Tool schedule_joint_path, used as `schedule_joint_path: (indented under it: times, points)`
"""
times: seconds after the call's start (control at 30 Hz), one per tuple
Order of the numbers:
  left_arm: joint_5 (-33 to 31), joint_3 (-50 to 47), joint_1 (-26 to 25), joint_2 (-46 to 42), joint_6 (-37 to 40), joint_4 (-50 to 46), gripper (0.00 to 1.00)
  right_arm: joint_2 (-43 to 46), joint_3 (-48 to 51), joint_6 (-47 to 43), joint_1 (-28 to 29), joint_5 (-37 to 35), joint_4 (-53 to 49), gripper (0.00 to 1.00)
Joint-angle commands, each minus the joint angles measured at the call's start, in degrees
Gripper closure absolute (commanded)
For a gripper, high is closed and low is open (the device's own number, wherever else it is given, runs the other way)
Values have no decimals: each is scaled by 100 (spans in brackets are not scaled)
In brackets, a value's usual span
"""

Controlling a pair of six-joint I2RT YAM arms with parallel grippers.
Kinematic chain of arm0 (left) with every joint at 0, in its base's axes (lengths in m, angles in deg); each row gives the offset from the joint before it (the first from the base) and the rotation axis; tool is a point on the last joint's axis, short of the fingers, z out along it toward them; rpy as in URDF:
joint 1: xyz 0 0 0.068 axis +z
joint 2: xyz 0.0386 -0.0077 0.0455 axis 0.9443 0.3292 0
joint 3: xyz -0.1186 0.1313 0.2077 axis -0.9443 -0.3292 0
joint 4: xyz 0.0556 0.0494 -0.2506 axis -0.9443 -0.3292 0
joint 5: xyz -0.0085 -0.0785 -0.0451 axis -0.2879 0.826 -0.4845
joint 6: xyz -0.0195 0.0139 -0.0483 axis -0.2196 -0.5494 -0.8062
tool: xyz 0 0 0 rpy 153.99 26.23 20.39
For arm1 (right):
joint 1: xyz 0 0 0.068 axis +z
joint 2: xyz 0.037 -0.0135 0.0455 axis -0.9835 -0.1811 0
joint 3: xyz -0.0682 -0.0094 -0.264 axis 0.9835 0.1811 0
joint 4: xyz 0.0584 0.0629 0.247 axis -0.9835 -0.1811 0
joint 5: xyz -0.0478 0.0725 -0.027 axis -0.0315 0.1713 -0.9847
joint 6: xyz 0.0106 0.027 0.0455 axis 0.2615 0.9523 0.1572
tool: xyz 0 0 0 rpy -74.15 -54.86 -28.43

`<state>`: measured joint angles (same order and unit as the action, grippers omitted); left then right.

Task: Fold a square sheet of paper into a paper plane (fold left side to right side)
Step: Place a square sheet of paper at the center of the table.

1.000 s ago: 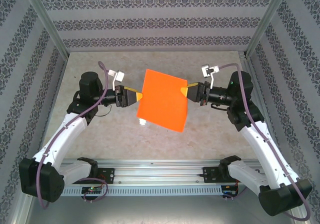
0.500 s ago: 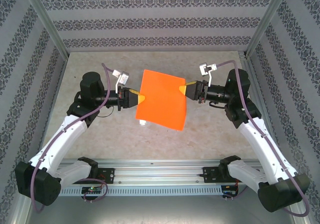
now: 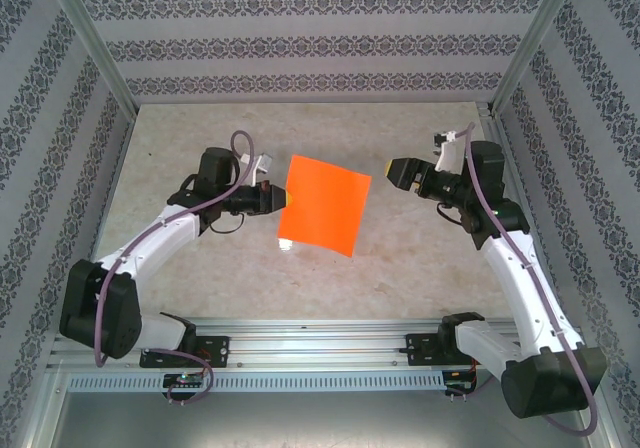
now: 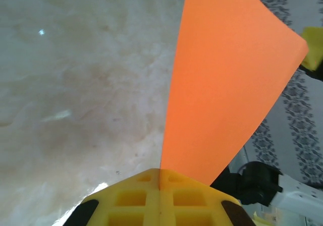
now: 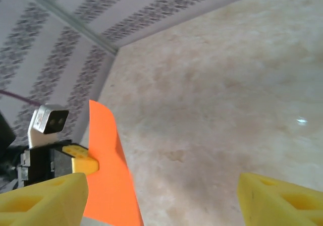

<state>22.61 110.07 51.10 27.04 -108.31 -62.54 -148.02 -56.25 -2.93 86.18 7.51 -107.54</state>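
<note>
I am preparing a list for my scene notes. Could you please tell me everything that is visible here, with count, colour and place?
square sheet of paper: one, bright orange, over the table's middle, between the two grippers
table: one, beige marbled, under both arms
walls: three, grey patterned stripes, left, back and right of the table
frame posts: two, silver, at the back corners
rail: one, silver, along the near edge
left gripper: one, yellow fingers, shut on the paper's left edge
right gripper: one, yellow fingers, open, apart from the paper on its right

Patterned walls (image 3: 300,43), mottled beige table (image 3: 420,258)
</note>
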Motion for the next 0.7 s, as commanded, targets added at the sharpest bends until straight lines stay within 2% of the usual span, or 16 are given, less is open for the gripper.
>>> schedule_joint_path:
  times: [0.0, 0.07, 0.2, 0.27, 0.4, 0.53, 0.67]
  points:
    - [-850, -178, -65, 186, -259, -208, 100, -93, 256, 27, 0, -1246, -578, 21]
    - [-1006, -185, -79, 335, -197, -283, 100, -157, 486, 341, 28, -1465, -460, 21]
    - [-1490, 85, -355, 619, 350, -876, 100, -340, 1118, 1536, 323, -1199, 653, 21]
    - [-1808, 232, -514, 701, 570, -1179, 100, -568, 1136, 2041, 566, -1210, 925, 21]
    - [-2292, 482, -717, 800, 884, -1553, 100, -1191, 865, 3043, 1189, -1386, 1137, 22]
    - [-2412, 560, -809, 768, 990, -1578, 100, -1854, 286, 3614, 1792, -1432, 1236, 22]
    - [-2396, 576, -882, 765, 1014, -1542, 100, -2571, -256, 4085, 2085, -1330, 1330, 24]
